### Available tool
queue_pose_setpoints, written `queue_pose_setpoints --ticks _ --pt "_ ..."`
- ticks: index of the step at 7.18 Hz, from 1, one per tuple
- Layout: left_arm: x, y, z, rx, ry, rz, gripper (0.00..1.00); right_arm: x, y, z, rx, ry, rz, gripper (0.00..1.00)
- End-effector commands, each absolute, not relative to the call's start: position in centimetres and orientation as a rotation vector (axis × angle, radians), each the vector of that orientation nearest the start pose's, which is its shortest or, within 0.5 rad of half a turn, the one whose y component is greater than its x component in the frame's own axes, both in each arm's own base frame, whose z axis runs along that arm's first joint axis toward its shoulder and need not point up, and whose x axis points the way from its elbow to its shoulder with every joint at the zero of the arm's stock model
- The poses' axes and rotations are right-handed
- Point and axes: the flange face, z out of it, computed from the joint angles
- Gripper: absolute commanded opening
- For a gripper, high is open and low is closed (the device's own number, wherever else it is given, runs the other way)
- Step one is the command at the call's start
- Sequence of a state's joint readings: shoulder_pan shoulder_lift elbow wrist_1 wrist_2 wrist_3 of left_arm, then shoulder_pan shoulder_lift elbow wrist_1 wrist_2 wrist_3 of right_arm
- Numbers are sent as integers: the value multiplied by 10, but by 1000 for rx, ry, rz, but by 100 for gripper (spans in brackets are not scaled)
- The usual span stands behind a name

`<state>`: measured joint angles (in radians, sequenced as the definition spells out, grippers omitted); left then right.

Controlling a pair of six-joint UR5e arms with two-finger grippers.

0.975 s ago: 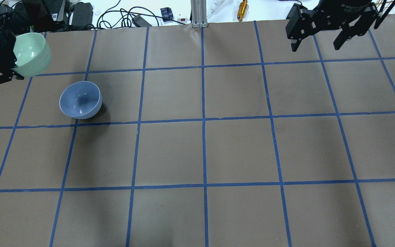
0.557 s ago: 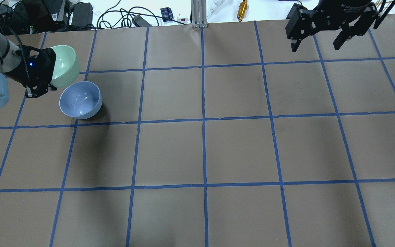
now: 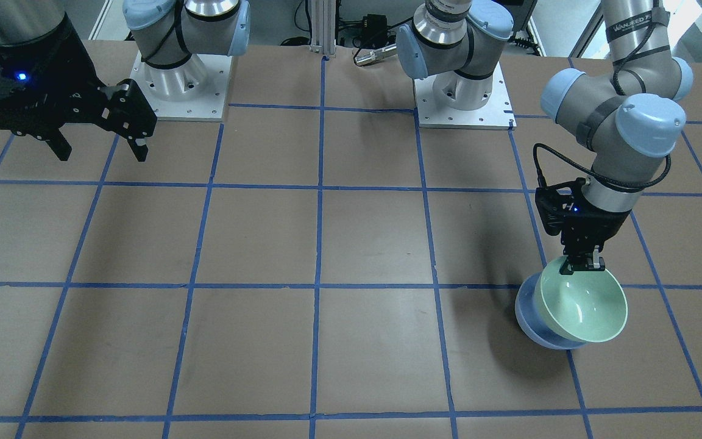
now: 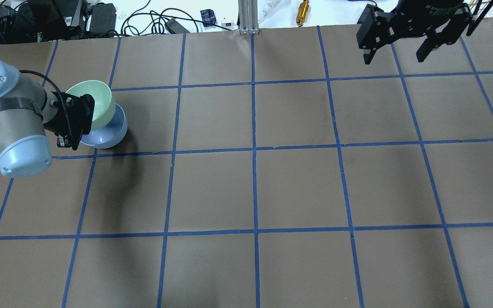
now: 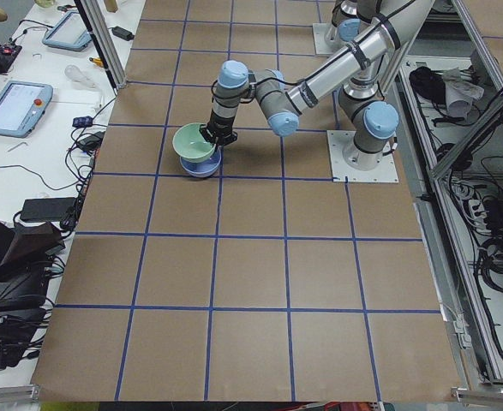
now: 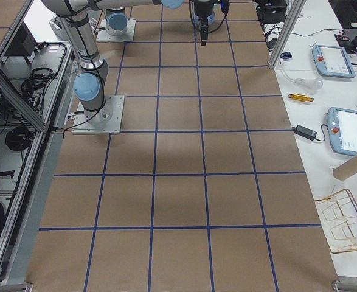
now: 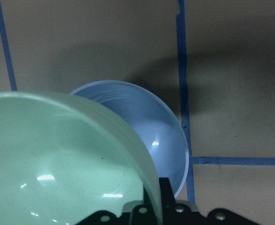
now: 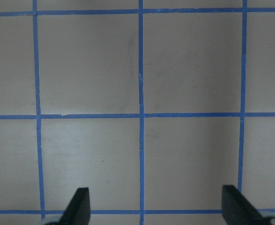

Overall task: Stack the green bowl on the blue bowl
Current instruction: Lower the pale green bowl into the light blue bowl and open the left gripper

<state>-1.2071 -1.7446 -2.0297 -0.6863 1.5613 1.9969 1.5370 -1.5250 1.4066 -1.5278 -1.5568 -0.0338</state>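
While we look down from the left wrist, the green bowl (image 7: 57, 164) fills the nearest part of that view, mouth up, its glossy inside catching small highlights. The left gripper (image 3: 582, 265) has it by the rim: the jaws are pinched closed on the rim's edge on the side towards the robot, one finger inside the bowl and one outside, as far as we can make out.

Just past the green rim lies the blue bowl (image 7: 146, 131), upright on the table (image 4: 298, 188). The green bowl hangs over it and covers much of its opening, sitting off-centre towards the robot's left, so a crescent of blue shows on the other side. We cannot tell whether the two bowls are touching. The blue bowl stands in the robot's left part of the table, on top of one of the blue tape lines (image 4: 253, 149), near a crossing of two lines, and a dark shadow spreads on the brown surface beside it.

Well apart, over the robot's right side of the table, the right gripper (image 4: 393, 59) hangs in the air. Its jaws are spread wide with nothing between them; its own wrist view shows only bare brown surface and tape between the two fingertips.

Beyond the table's far edge, black cables (image 4: 144, 19) lie on a white bench.
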Motion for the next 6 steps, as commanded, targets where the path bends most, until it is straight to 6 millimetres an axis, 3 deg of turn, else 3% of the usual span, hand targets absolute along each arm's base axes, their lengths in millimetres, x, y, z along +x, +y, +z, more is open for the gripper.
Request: queue_pose_setpoints --ticks 1,3,4,5,6 --pt "57 -525 262 -2436 -2296 159 0 117 -520 541 -1 3127 -118 100" --pt "59 -525 257 -2433 -2298 124 0 117 -520 541 -1 3128 -118 100" --pt "61 -527 254 -2427 -2301 109 46 117 -520 542 -1 3128 -121 100" --pt "61 -528 255 -2396 -2339 112 99 117 -520 541 -1 3128 -118 100" --pt "61 -528 255 -2390 -2345 113 100 117 -520 541 -1 3128 -118 100"
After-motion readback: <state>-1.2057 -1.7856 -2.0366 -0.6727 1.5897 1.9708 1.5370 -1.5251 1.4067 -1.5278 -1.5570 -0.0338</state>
